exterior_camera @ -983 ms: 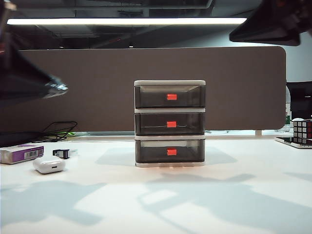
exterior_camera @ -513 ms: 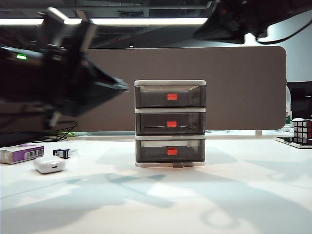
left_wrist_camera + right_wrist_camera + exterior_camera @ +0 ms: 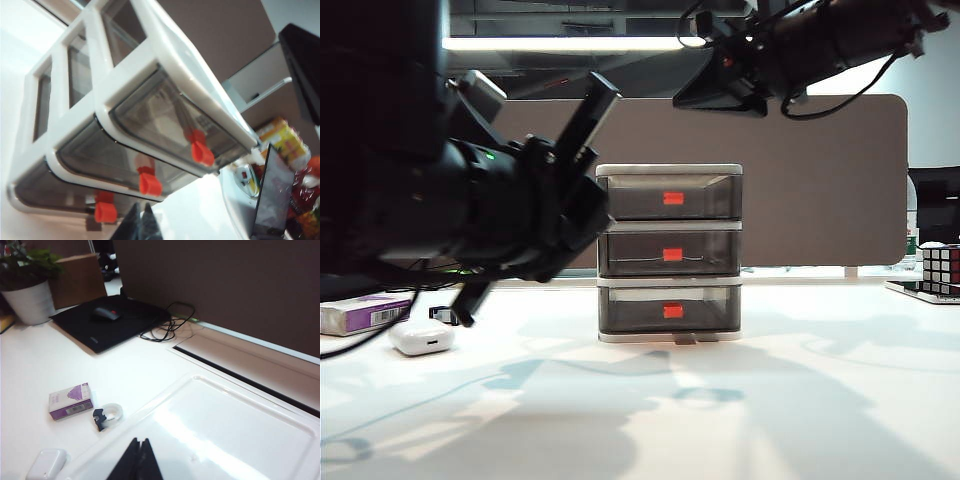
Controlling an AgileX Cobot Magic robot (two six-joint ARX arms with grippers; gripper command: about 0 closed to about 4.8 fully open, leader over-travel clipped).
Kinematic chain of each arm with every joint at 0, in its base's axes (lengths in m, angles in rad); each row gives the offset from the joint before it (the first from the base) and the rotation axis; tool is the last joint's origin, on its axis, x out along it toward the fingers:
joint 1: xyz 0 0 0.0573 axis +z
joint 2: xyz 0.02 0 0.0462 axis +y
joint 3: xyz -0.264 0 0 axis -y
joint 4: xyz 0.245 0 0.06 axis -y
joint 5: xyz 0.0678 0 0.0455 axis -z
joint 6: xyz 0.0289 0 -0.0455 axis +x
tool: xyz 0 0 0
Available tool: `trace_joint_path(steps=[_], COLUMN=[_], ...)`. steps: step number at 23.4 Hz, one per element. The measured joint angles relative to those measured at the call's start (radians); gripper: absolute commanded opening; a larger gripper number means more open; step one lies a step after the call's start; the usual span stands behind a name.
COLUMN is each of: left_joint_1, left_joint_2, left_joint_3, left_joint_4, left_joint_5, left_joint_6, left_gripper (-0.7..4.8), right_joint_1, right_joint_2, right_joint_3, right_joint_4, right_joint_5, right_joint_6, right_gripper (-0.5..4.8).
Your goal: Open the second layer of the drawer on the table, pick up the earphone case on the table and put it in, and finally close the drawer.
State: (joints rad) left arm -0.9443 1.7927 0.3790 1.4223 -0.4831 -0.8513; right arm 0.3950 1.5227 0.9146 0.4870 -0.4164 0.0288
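Drawer (image 3: pixel 668 253) stands mid-table, all three trays shut. Second layer (image 3: pixel 668 254) handle is seen just ahead of the left gripper (image 3: pixel 141 223), whose fingers are pressed together. Left arm is judged nearer. Right gripper (image 3: pixel 136 460), fingers together, is held above the drawer's top. Earphone case (image 3: pixel 421 338) lies well left of the drawer.

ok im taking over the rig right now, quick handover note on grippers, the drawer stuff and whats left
Left gripper: shut, empty, facing the small white-framed three-tier drawer cabinet, near its front.
Right gripper: shut, empty, high above the cabinet top.
Middle smoky translucent tray with red-orange handle: closed.
Glossy white pebble earphone case: on the white table, far left, beside a purple-and-white box.
Done: nothing.
Left: open middle tray, put case in, close.
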Motion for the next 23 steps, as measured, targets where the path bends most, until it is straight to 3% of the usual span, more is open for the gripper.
trace_joint_path(steps=[5,8,11,23], left_joint_1=[-0.047,-0.063,-0.086,-0.1], left_joint_2=[0.131,0.186,0.211,0.224], left_joint_3=[0.115,0.164,0.174,0.254], left_joint_4=[0.002,0.002,0.002,0.003], left_joint_5=[-0.057,-0.069,-0.077,-0.151], left_joint_6=[-0.137,-0.174,-0.196,-0.232], left_gripper=[0.28,0.41,1.28,1.34], right_joint_1=[0.0,0.0,0.0,0.0], right_joint_2=[0.055,0.067,0.068,0.113], right_joint_3=[0.039,0.045,0.045,0.046], right_joint_4=[-0.006,-0.007,-0.01,-0.019], right_joint_5=[-0.008,-0.008,-0.008,-0.008], right_joint_6=[-0.005,-0.012,-0.027,-0.064], right_gripper=[-0.05,-0.05,-0.05,-0.05])
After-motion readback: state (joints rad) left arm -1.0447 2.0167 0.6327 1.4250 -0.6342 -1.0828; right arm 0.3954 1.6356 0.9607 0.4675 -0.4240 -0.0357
